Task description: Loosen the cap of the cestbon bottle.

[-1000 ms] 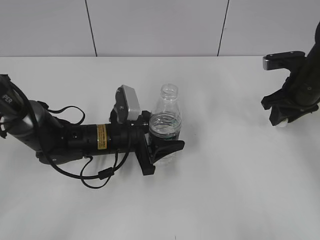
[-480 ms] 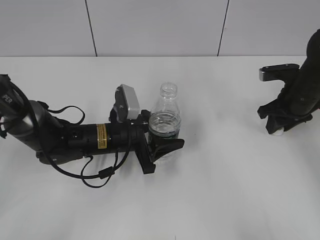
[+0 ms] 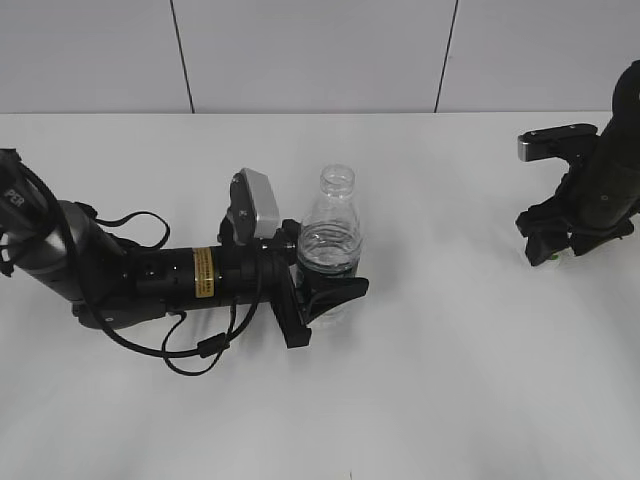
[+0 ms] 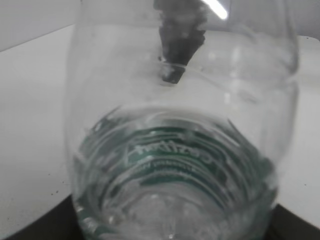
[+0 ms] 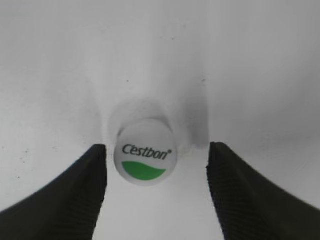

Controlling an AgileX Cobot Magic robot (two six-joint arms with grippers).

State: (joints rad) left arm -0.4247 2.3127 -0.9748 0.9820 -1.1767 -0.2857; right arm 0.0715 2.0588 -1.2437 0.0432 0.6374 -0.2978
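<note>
The cap (image 5: 144, 157) is already off the bottle (image 3: 330, 245): in the exterior view the neck stands open, with nothing on its mouth, so the loosening has gone past loose to fully removed. The left gripper (image 3: 325, 295) is pressed onto the bottle's lower body at the label band, holding it upright on the table (image 3: 450, 380); its wrist view is filled by the clear ribbed wall and the green label, with the gripper's dark edge just showing at the bottom corners. The right gripper (image 5: 156, 192) is well off to the far side of the table from the bottle. Its wrist view looks straight down on the cap, which lies top-up on the table between the two spread fingers (image 5: 70, 190), a little nearer the one on the left of that view and touching neither. There is clear white surface on both sides of the cap, so the gripper is open and holds nothing. In the exterior view a bit of green and white shows just under this gripper, which is probably the cap, though it is too small to be sure. As far as the task goes, little seems left: the cap is free and set down, and the bottle is upright and open. What remains, by my reading, is only for the arms to let go and draw back.
</note>
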